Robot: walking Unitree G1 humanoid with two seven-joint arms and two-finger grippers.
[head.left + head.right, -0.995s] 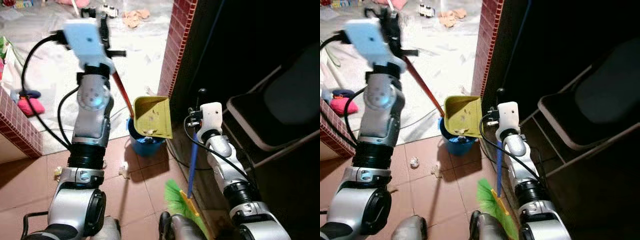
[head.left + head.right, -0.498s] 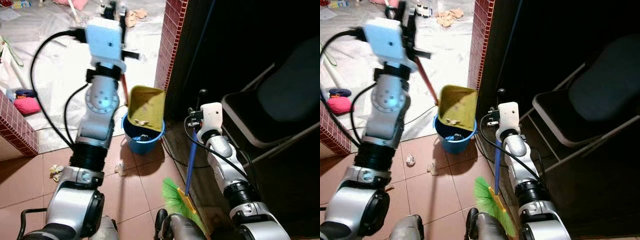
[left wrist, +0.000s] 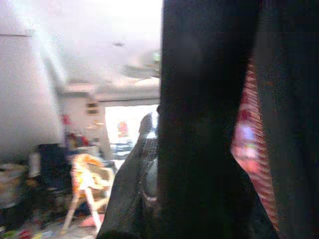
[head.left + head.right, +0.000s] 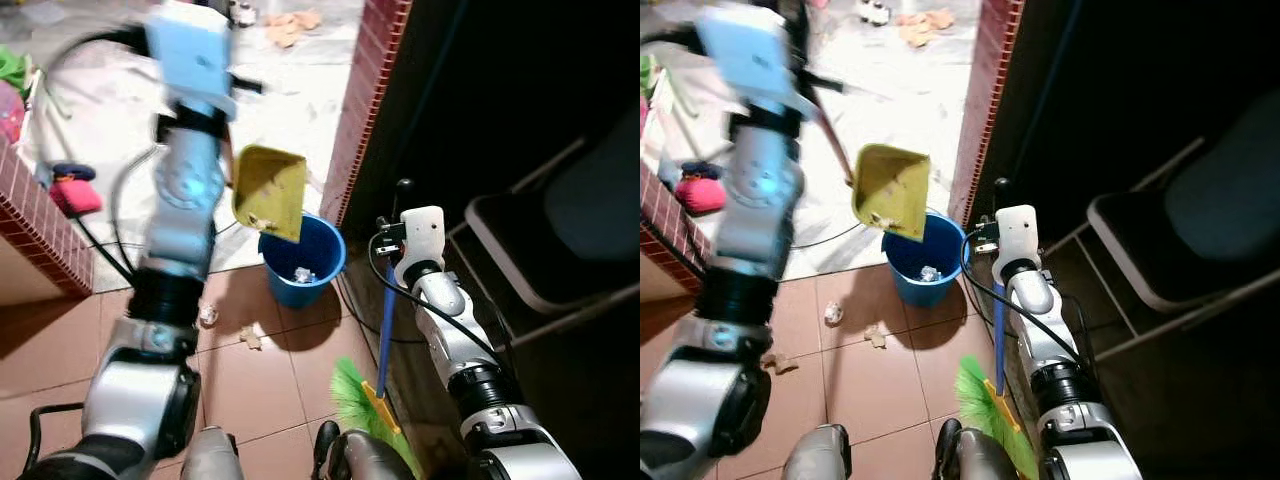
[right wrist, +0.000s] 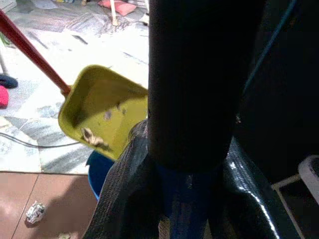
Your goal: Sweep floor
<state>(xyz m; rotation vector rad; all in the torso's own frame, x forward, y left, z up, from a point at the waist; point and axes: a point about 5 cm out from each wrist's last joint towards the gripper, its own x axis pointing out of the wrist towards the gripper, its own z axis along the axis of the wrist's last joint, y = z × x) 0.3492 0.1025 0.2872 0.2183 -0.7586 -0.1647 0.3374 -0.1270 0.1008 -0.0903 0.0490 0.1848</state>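
My raised left gripper (image 4: 798, 30) is shut on the red handle (image 4: 830, 135) of a yellow dustpan (image 4: 268, 190). The pan hangs tilted, mouth down, above a blue bucket (image 4: 322, 282), with a few scraps near its lower lip. A crumpled paper (image 4: 303, 273) lies inside the bucket. My right gripper (image 4: 392, 222) is shut on the blue handle (image 4: 385, 320) of a broom, which stands upright by the dark doorway with its green bristles (image 4: 355, 400) on the tiles. Paper scraps (image 4: 208, 315) (image 4: 250, 338) lie on the floor left of the bucket.
A red brick pillar (image 4: 365, 90) rises just behind the bucket. A low brick wall (image 4: 30, 230) stands at the left, with a pink thing (image 4: 75, 195) behind it. A folding chair (image 4: 570, 230) sits in the dark at the right. A cable (image 4: 830, 238) runs across the pale floor.
The dustpan has lifted up and to the left off the bucket, so the bucket's open top and a paper inside now show. The right arm and broom have stayed put.
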